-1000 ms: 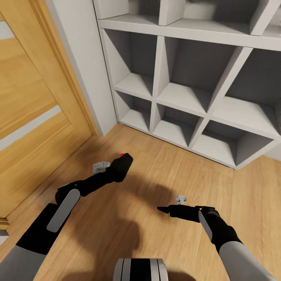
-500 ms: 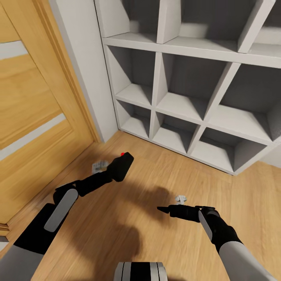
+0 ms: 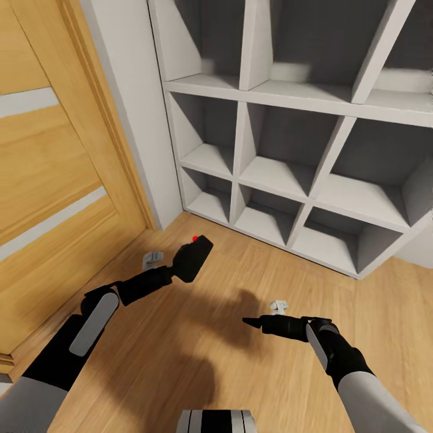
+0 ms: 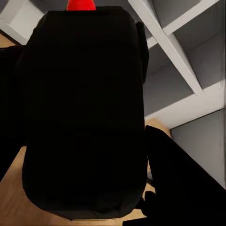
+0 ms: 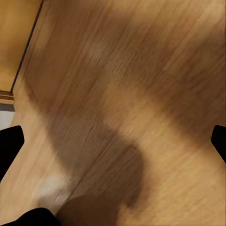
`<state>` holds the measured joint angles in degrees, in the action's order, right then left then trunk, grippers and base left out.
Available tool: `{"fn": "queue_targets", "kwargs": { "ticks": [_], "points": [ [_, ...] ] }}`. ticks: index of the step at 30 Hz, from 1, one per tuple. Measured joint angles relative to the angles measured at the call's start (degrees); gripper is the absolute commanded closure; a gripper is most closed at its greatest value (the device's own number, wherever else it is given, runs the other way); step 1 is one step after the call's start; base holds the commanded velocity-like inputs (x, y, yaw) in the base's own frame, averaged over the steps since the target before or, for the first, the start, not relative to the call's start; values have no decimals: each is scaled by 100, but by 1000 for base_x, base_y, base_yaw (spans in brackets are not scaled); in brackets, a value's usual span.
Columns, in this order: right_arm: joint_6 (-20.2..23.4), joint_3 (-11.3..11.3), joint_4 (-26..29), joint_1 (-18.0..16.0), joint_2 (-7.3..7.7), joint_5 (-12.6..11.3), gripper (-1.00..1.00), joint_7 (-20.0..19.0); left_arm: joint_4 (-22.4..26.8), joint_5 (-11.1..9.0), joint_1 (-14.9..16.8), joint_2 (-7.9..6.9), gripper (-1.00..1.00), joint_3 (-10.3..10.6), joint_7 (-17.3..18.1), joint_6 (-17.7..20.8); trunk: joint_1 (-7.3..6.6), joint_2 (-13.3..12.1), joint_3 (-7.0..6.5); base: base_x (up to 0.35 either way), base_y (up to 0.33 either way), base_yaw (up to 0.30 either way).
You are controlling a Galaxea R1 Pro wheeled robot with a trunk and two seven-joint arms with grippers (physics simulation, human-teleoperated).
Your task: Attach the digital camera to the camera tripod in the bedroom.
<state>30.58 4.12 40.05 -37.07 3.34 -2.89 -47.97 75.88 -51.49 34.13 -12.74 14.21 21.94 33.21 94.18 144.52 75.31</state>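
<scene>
One rigid, chunky digital camera (image 3: 192, 258) sits clamped by its flanks in the left gripper (image 3: 180, 264), probably light but slippery-cased, while the right gripper (image 3: 252, 323) hangs spread and empty.

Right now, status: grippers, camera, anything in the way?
Left gripper shut on digital camera. Right gripper open, nothing between its fingers. Tripod not in sight. White cubby shelf and wood door ahead.

At twelve to three o'clock we face a grey cubby shelf (image 3: 288, 180) standing on the wood floor (image 3: 240, 373). At nine o'clock we see a wooden door (image 3: 48, 180), a grey wall strip (image 3: 129, 120) between them.
</scene>
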Motion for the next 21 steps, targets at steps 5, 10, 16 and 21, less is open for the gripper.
{"fn": "queue_targets", "kwargs": {
  "ticks": [5, 10, 16, 21],
  "points": [
    [4, 0, 1, 0, 0, 0, -100, 4, -24, 40, 1, 21, 100, -35, 29, 3, -13, -7, -111, 0, 0, 0],
    [1, 0, 1, 0, 1, 0, -100, 8, -28, 64, 1, 36, 100, -43, 21, 4, -26, -13, -222, 0, 0, 0],
    [4, 0, 1, 0, 1, 0, -100, 7, -28, 78, -1, 38, 100, -44, 24, 4, -41, -21, -355, 0, 0, 0],
    [4, 0, 1, 0, 49, -5, -100, 2, -26, 77, -3, 39, 100, -44, 30, 4, -54, -28, -466, 0, 0, 0]
  ]
}}
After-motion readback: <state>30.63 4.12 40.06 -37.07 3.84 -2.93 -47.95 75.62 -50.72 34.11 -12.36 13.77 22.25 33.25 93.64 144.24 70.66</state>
